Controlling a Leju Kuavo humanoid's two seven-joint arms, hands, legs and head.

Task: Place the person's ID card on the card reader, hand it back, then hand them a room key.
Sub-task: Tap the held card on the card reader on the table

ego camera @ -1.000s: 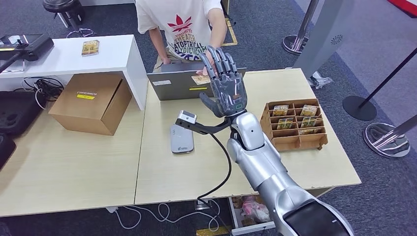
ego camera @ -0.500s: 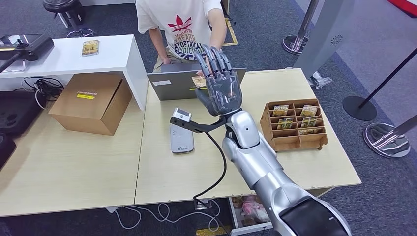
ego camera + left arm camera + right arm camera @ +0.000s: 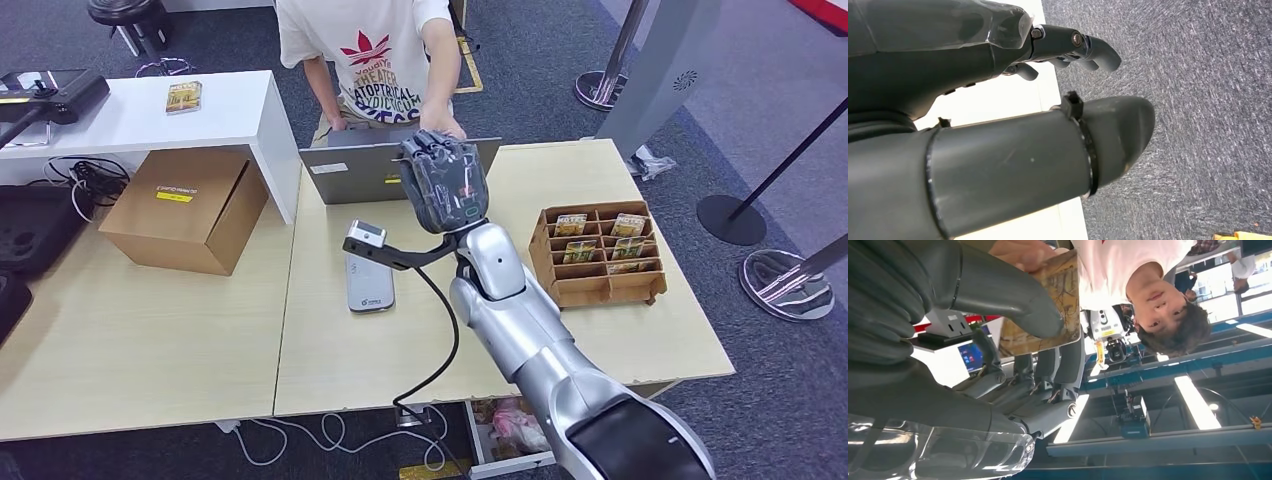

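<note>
My right hand [image 3: 445,185] is raised over the back of the grey laptop [image 3: 350,172], its fingers curled in. In the right wrist view my thumb and fingers [image 3: 1013,295] pinch the yellowish ID card [image 3: 1053,315], and the person's hand [image 3: 1020,252] still touches its far end. The person [image 3: 375,60] in a white T-shirt stands behind the desk. The grey card reader [image 3: 370,283] lies flat on the table to the left of my forearm. A wooden rack [image 3: 600,255] with room key cards stands to the right. My left hand [image 3: 998,100] hangs over carpet, holding nothing.
A cardboard box [image 3: 185,208] sits at the left beside a white shelf [image 3: 140,110] that carries another card [image 3: 183,96]. A black cable runs from my wrist camera [image 3: 365,238] down across the table. Stanchion bases [image 3: 785,283] stand on the floor at the right.
My right hand moved slightly left and forward, and its spread fingers have closed on the ID card held out by the person.
</note>
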